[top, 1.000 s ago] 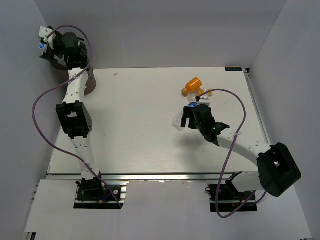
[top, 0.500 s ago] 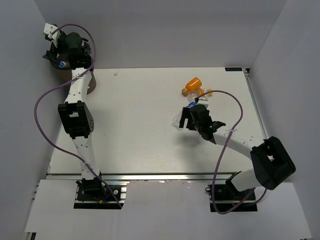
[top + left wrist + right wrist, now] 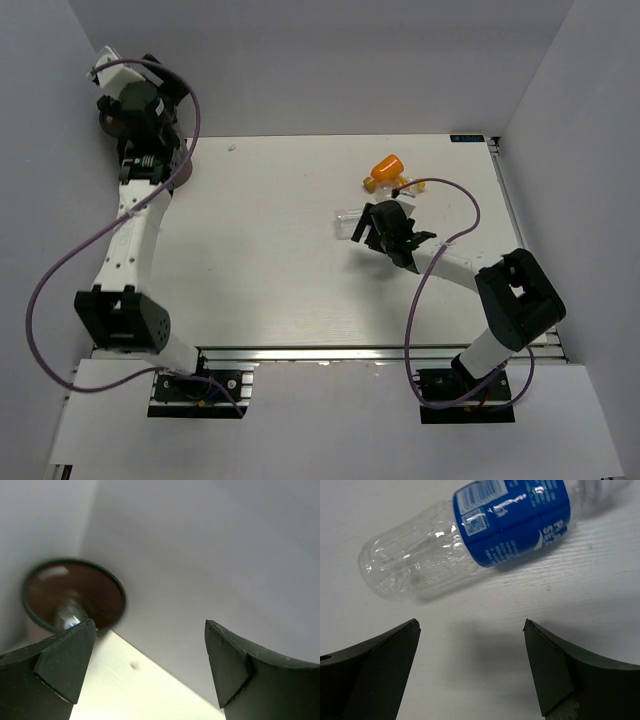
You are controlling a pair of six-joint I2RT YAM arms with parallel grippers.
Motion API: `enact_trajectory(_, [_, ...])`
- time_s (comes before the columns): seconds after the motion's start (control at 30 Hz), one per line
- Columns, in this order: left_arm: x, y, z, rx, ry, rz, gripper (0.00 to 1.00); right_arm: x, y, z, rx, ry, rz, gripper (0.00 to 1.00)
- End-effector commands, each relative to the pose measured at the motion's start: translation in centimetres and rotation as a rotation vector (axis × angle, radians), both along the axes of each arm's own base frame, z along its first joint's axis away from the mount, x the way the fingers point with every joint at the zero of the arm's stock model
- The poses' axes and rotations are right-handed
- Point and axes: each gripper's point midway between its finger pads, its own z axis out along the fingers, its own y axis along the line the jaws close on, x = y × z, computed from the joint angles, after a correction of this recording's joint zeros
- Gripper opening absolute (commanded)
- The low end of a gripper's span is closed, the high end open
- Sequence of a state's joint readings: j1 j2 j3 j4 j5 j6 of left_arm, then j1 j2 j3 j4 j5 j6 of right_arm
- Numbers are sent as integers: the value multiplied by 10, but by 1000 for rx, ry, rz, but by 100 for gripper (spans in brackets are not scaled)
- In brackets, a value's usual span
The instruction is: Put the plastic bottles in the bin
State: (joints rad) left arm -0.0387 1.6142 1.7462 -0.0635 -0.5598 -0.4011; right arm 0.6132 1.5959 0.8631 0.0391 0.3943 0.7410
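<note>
The bin (image 3: 95, 587) is a dark brown round cylinder by the far left corner, mostly behind my left arm in the top view (image 3: 106, 122). A clear bottle (image 3: 69, 616) lies inside it. My left gripper (image 3: 150, 625) is open and empty, raised beside the bin (image 3: 128, 98). A clear blue-labelled bottle (image 3: 485, 527) lies on its side on the table, just beyond my open right gripper (image 3: 470, 622). In the top view its clear end (image 3: 347, 218) shows left of my right gripper (image 3: 366, 228). An orange bottle (image 3: 385, 167) and a yellow-capped bottle (image 3: 405, 187) lie behind.
The white table (image 3: 270, 260) is walled in by grey panels at the back and sides. A purple cable (image 3: 445, 190) loops above my right arm. A small dark speck (image 3: 134, 665) marks the table near the bin.
My left gripper held something blue over the bin and is now empty and raised, with a bottle inside the bin. My right gripper has moved lower beside the blue-labelled bottle.
</note>
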Motion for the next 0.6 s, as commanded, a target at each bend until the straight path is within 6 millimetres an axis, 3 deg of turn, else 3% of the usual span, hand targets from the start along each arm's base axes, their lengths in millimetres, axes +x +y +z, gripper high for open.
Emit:
enact_trajectory(0.0, [-15, -59, -46, -116, 72, -329, 98, 17, 14, 43, 126, -126, -15, 89])
enact_trajectory(0.03, [-20, -69, -54, -124, 84, -380, 98, 16, 12, 45, 127, -130, -22, 89])
enact_trajectory(0.07, [-24, -74, -88, -147, 143, -401, 98, 17, 8, 50, 127, -148, -34, 89])
enact_trajectory(0.1, [-34, -81, -82, -153, 104, -431, 98, 16, 7, 53, 129, -158, -38, 89])
enact_trajectory(0.13, [-39, -93, -93, -163, 113, -490, 98, 17, 6, 56, 124, -173, -33, 89])
enact_trajectory(0.17, [-44, -100, -125, -182, 169, -523, 98, 22, 8, 66, 128, -215, -20, 89])
enact_trajectory(0.27, [-59, -113, -164, -217, 245, -576, 98, 33, 4, 79, 50, -261, -6, 89])
enact_trajectory(0.33, [-64, -118, -179, -212, 281, -607, 98, 43, 15, 103, -133, -393, 235, 89])
enact_trajectory(0.37, [-66, -118, -187, -195, 302, -612, 98, 41, 35, 106, -190, -420, 427, 89])
enact_trajectory(0.4, [-68, -118, -198, -192, 330, -616, 98, 33, 31, 89, -400, -369, 640, 89])
enact_trajectory(0.43, [-69, -119, -203, -178, 345, -624, 98, 31, 33, 84, -464, -345, 746, 89])
enact_trajectory(0.47, [-69, -121, -209, -181, 363, -633, 98, 30, 39, 79, -494, -323, 846, 89])
enact_trajectory(0.53, [-72, -123, -219, -189, 387, -645, 98, 24, 25, 61, -554, -258, 978, 89])
enact_trajectory(0.57, [-72, -125, -224, -190, 399, -654, 98, 21, 29, 56, -511, -238, 1028, 89])
